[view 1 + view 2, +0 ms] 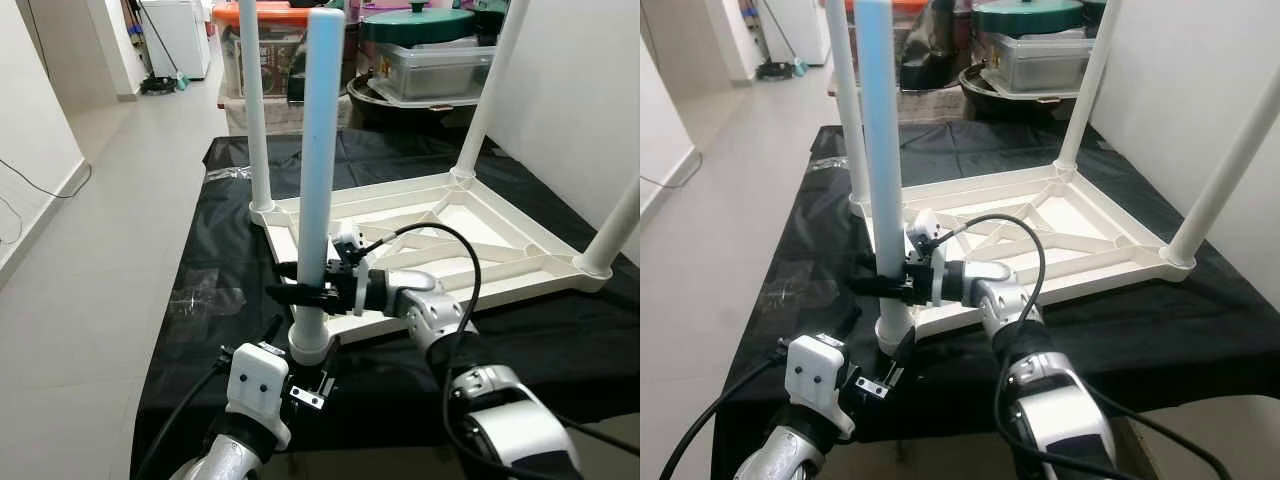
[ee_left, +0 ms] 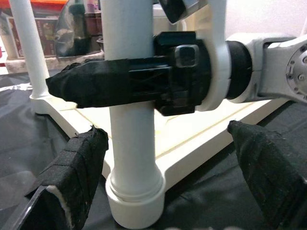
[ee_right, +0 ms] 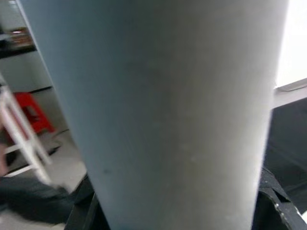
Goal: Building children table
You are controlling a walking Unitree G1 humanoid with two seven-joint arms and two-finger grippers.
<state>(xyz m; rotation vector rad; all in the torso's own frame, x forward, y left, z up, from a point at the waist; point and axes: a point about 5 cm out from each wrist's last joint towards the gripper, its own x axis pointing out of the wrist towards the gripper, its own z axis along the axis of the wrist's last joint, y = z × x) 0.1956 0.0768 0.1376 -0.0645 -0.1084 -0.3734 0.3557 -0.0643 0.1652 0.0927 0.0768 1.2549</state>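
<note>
The right hand [image 1: 300,283] clamps the table leg [image 1: 322,150] upright in the corner socket of the upturned tabletop [image 1: 480,235] on the counter [image 1: 200,250]; the left hand [image 2: 158,158], fingers spread wide, brackets the leg's base, likely to steady it.

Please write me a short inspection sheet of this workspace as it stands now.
Surface: black sheet over a raised table.
Job's things: white tabletop upside down; near leg upright in its corner socket, three more legs standing.
Clutter: clear plastic wrap on the sheet.
Grippers: right gripper clamped on the near leg above the socket; left gripper open around the leg's base.
Cables: black cable looping over the right arm.
Surroundings: storage boxes behind, tiled floor alongside.
</note>
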